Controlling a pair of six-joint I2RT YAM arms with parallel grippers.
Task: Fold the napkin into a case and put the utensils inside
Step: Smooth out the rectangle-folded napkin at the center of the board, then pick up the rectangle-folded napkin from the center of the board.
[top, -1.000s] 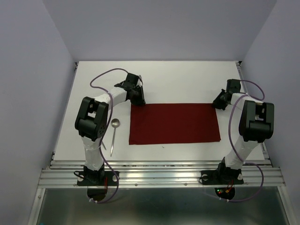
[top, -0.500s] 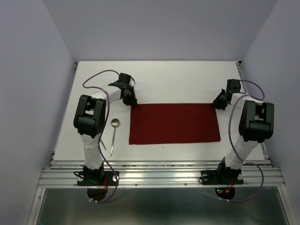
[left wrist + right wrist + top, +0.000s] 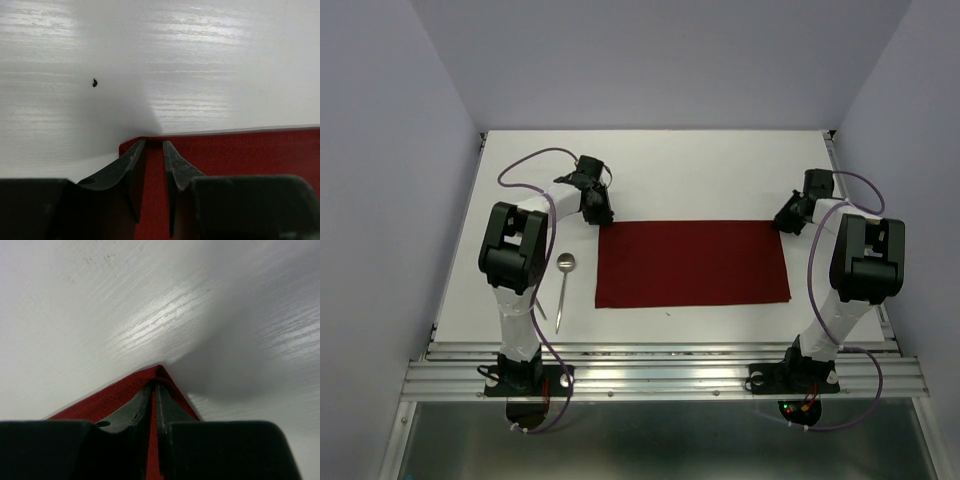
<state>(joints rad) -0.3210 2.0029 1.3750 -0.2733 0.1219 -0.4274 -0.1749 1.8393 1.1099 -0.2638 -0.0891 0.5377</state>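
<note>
White table (image 3: 720,170): left pincer (image 3: 153,145) slightly spread over napkin (image 3: 692,263) corner; right pincer (image 3: 155,386) pinching other corner.

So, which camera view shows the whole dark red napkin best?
The top external view: the napkin lies there whole, a flat rectangle on the table. The left wrist view shows only one corner, below the open left gripper. The right wrist view shows only another corner, pinched by the right gripper.

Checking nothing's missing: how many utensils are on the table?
2: a spoon left of the red cloth, and a thin piece beside it, partly hidden by the left arm.
</note>
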